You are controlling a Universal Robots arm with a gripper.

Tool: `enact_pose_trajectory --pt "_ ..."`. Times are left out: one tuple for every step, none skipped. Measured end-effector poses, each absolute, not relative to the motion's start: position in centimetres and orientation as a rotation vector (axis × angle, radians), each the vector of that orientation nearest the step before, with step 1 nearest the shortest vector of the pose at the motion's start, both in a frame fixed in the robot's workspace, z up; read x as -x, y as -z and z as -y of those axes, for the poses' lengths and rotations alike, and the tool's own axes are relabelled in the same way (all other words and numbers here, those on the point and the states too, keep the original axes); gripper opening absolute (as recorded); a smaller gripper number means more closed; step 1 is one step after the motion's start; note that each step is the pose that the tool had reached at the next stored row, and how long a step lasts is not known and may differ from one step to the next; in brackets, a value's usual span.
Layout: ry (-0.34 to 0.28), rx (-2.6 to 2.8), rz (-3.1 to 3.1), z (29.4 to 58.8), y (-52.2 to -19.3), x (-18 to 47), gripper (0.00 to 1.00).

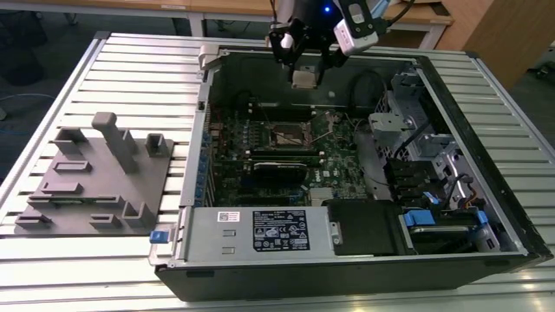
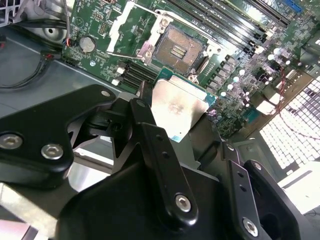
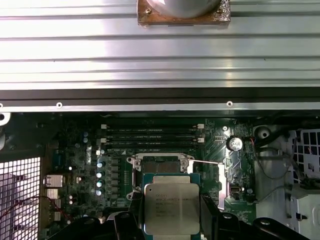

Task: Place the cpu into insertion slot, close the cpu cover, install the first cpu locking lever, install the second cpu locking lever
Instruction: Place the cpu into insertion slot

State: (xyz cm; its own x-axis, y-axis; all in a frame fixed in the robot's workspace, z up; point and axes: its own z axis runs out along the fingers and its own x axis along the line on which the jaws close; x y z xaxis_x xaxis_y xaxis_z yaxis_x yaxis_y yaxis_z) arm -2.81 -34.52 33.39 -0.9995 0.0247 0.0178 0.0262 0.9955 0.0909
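Above the insertion slot (image 2: 179,48), the gripper (image 1: 305,71) hides the held cpu (image 3: 171,210)'s sides.

A grey moulded fixture (image 1: 91,179) sits on the slatted table (image 1: 87,273) (just beside the open computer case (image 1: 347,281)).

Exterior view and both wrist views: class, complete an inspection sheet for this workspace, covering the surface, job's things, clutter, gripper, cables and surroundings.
Surface: ribbed metal table bearing an open computer case.
Job's things: cpu held above the board; insertion slot empty; cpu cover swung open beside it.
Clutter: grey fixture block at the exterior view's left.
Gripper: gripper shut on the cpu, over the case.
Cables: thin wires on the board; black cable loop inside the case.
Surroundings: wooden desks behind the table.
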Motion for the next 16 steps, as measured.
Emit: enact_pose_trajectory --pt "0.143 0.040 3.122 34.52 -33.37 2.80 0.54" --pt "0.143 0.040 3.122 34.51 -33.33 2.80 0.54" --pt "0.143 0.040 3.122 34.52 -33.27 2.81 0.54" --pt "0.143 0.040 3.122 34.52 -33.20 2.81 0.54" --pt "0.143 0.040 3.122 34.52 -33.14 2.82 0.54" --pt "0.143 0.040 3.122 34.52 -33.06 2.82 0.54" --pt "0.143 0.040 3.122 34.52 -33.00 2.83 0.54" --pt "0.143 0.040 3.122 34.52 -32.94 2.83 0.54" --pt "0.143 0.040 3.122 34.51 -32.89 2.84 0.54" --pt "0.142 0.040 3.122 34.51 -32.86 2.84 0.54" --pt "0.142 0.040 3.122 34.52 -32.86 2.84 0.54" --pt "0.142 0.040 3.122 34.52 -32.86 2.84 0.54" --pt "0.143 0.040 3.122 34.52 -32.85 2.84 0.54" --pt "0.143 0.040 3.122 34.52 -32.84 2.84 0.54" --pt "0.143 0.040 3.122 34.51 -32.81 2.84 0.54" --pt "0.143 0.040 3.122 34.51 -32.78 2.84 0.54"
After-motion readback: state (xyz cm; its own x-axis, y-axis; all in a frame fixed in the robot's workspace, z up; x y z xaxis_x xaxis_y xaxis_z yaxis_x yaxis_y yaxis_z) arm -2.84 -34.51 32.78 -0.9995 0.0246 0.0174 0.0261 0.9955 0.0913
